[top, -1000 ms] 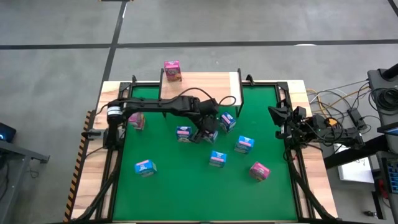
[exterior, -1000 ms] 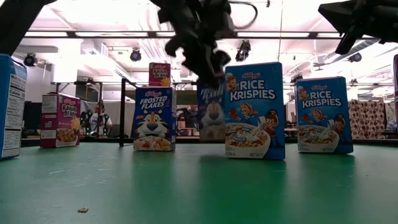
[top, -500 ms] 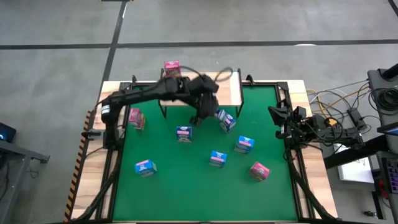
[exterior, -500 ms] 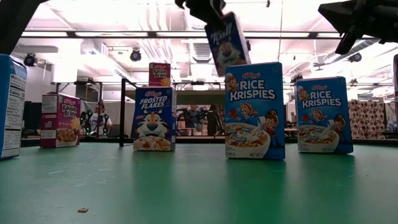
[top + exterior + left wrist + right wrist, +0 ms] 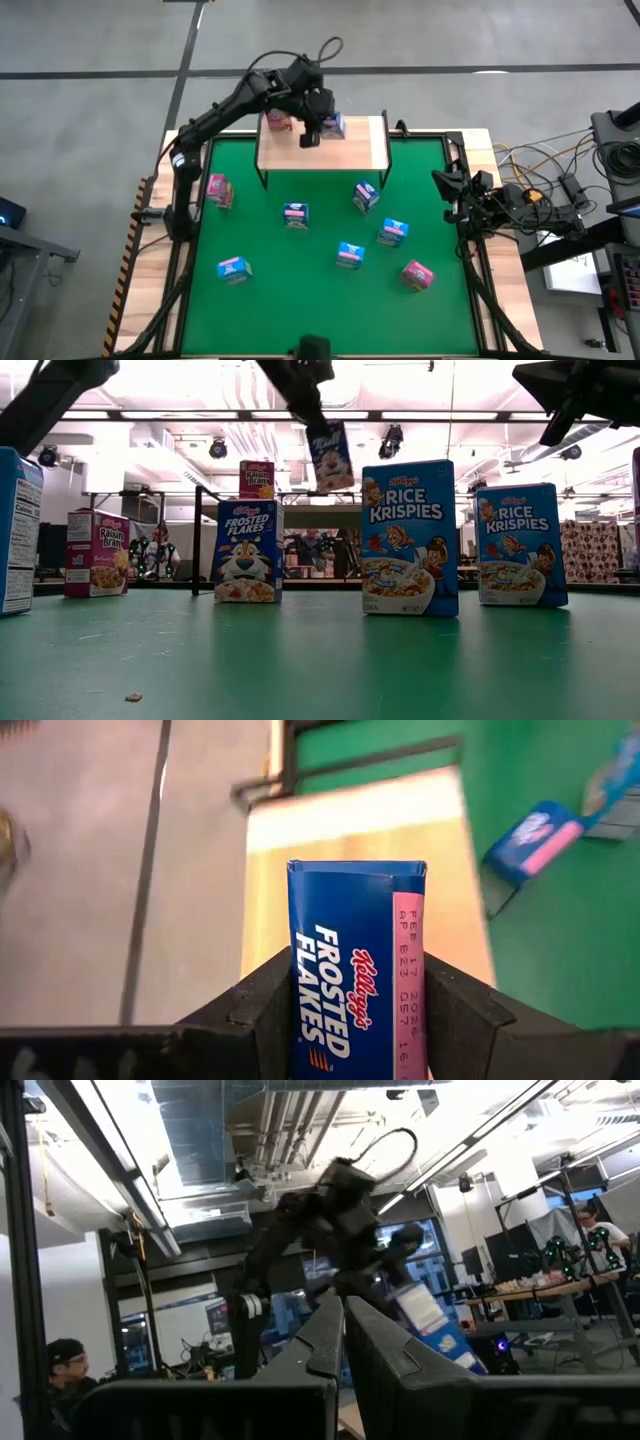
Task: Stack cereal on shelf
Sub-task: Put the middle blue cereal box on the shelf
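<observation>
We see the left gripper [image 5: 318, 128] reaching over the far end of the table, its two fingers [image 5: 262, 1000] clamped on either side of a blue Frosted Flakes box [image 5: 357, 965], which it holds in the air above the shelf [image 5: 350, 152]. From the level camera the held box [image 5: 331, 456] hangs tilted, clear of the boxes standing on the green mat [image 5: 300, 290].

One pink Raisin Bran box [image 5: 277, 120] already stands on the shelf's far left part, just beside the held box.

On the mat we count seven more. A pink box [image 5: 218, 190] stands near the left edge. A blue box [image 5: 295, 214] sits just in front of the shelf, and another blue box [image 5: 366, 196] stands tilted near the shelf's right front leg. Further forward we find a blue box [image 5: 393, 232], a blue box [image 5: 350, 255] beside it, a blue box [image 5: 233, 268] toward the near left, and a pink box [image 5: 417, 274] toward the near right.

The right gripper [image 5: 445, 185] waits at the table's right edge, well apart from the cereal, its fingers [image 5: 325, 1335] pressed together on nothing. Beyond the table, we glimpse a person [image 5: 62, 1365] in the room.
</observation>
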